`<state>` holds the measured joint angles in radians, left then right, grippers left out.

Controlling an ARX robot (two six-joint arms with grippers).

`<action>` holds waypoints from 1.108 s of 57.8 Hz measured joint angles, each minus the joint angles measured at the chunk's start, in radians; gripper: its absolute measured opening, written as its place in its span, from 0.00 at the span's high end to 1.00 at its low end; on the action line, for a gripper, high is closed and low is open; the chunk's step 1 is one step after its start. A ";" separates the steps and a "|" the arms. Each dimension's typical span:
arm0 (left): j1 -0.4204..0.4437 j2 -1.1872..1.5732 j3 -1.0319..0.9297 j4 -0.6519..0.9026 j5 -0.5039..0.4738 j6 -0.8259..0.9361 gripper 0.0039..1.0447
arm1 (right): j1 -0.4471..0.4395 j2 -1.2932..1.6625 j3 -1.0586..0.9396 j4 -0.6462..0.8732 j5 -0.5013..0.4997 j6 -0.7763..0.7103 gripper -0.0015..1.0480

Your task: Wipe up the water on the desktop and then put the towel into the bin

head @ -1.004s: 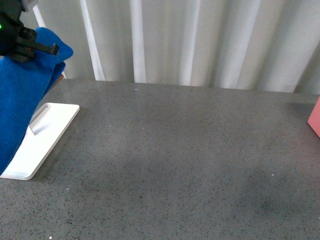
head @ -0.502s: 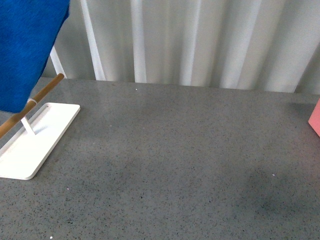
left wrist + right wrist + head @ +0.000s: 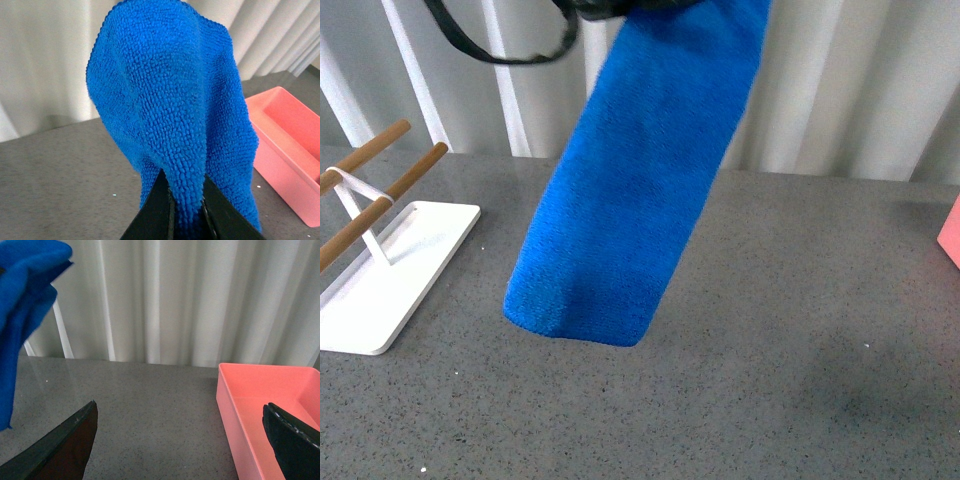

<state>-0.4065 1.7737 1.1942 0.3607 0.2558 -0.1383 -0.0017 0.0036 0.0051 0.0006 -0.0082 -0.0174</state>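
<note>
Towel (image 3: 630,190): one, in left hand (image 3: 186,200); one bin (image 3: 230,425)

The towel (image 3: 630,200) hangs over the desktop (image 3: 800,350), left of the bin (image 3: 951,236).

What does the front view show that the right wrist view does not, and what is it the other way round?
Only the front view shows the white tray with its wooden rods. Only the right wrist view shows the inside of the bin and the open right claw. Both show the hanging towel, the desktop and the curtain.
</note>
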 joint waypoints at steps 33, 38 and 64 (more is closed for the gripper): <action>-0.111 0.129 0.009 0.257 0.036 -0.202 0.96 | -0.052 0.211 0.159 -0.338 -0.365 -0.047 0.07; -0.114 0.130 0.009 0.257 0.036 -0.201 0.96 | -0.067 0.259 0.210 -0.379 -0.474 -0.073 0.07; -0.111 0.132 0.011 0.257 0.040 -0.212 0.96 | -0.303 0.863 0.323 0.242 -0.728 -0.298 0.07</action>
<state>-0.5179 1.9053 1.2049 0.6178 0.2955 -0.3504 -0.3050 0.8665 0.3286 0.2428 -0.7364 -0.3149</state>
